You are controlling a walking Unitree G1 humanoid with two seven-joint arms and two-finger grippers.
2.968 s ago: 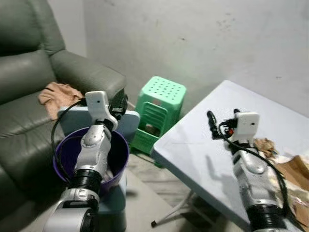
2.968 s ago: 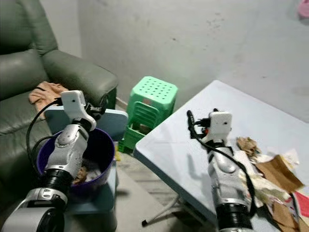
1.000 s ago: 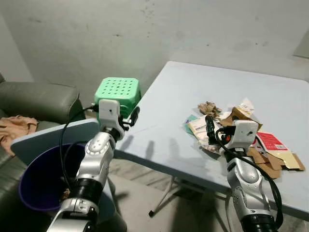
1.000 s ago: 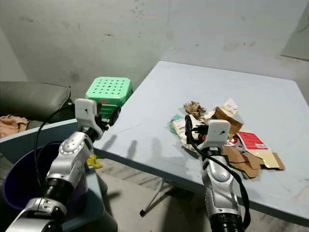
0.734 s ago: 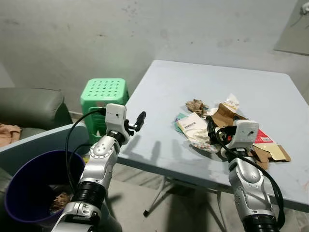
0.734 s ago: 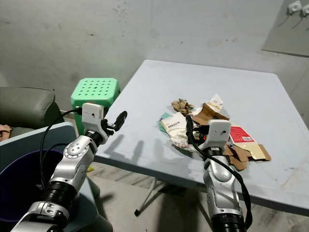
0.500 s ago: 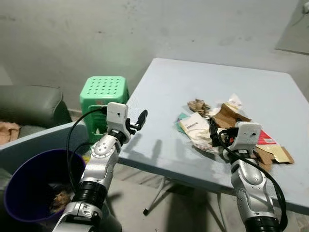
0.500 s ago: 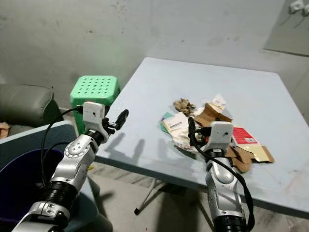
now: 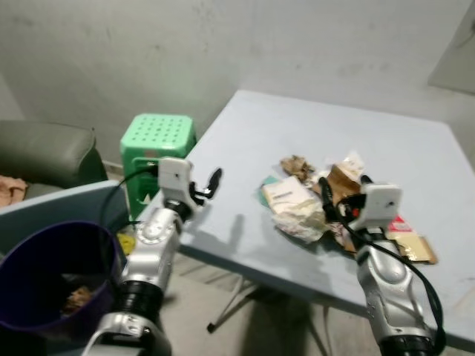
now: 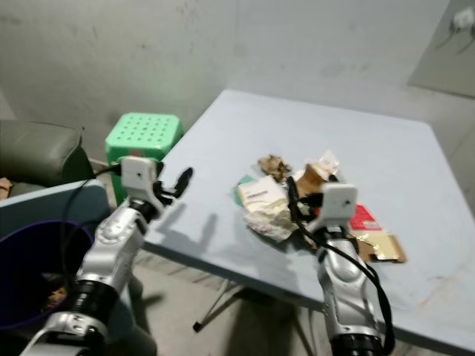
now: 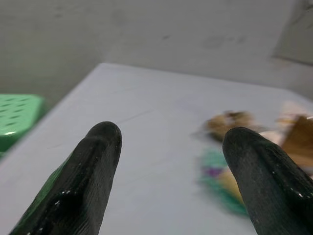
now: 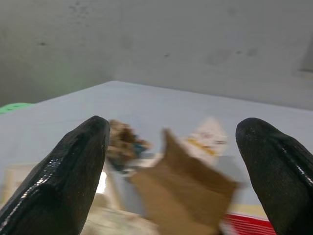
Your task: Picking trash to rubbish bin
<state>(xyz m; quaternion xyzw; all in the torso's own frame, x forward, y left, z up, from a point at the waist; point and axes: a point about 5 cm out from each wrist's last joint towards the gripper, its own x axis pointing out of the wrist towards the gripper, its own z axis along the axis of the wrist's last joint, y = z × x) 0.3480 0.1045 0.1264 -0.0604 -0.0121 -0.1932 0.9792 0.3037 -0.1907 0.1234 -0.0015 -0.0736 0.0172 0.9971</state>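
Observation:
A pile of trash lies on the light blue table [image 9: 252, 133]: a white crumpled wrapper [image 9: 295, 210], brown cardboard [image 9: 343, 178], a crumpled brown wad [image 9: 295, 165] and a red packet [image 10: 362, 217]. My right gripper [image 9: 338, 196] is raised right at the near side of the pile. It is open with nothing between its fingers [image 12: 83, 152], and the cardboard [image 12: 186, 186] lies ahead of them. My left gripper [image 9: 206, 185] hovers open at the table's left edge, its fingers [image 11: 93, 161] apart and empty. The purple bin [image 9: 56, 231] stands at lower left with some rubbish inside.
A green plastic stool [image 9: 159, 137] stands beside the table's left edge. A grey-green sofa arm [image 9: 41, 152] is at far left, with a pale blue board [image 9: 70, 204] behind the bin. Metal table legs [image 9: 226, 308] show below. A grey wall rises behind.
The view has swung from the sofa and bin to the table and is slightly blurred. The trash pile now sits closer to my right gripper. Both grippers stay open and empty.

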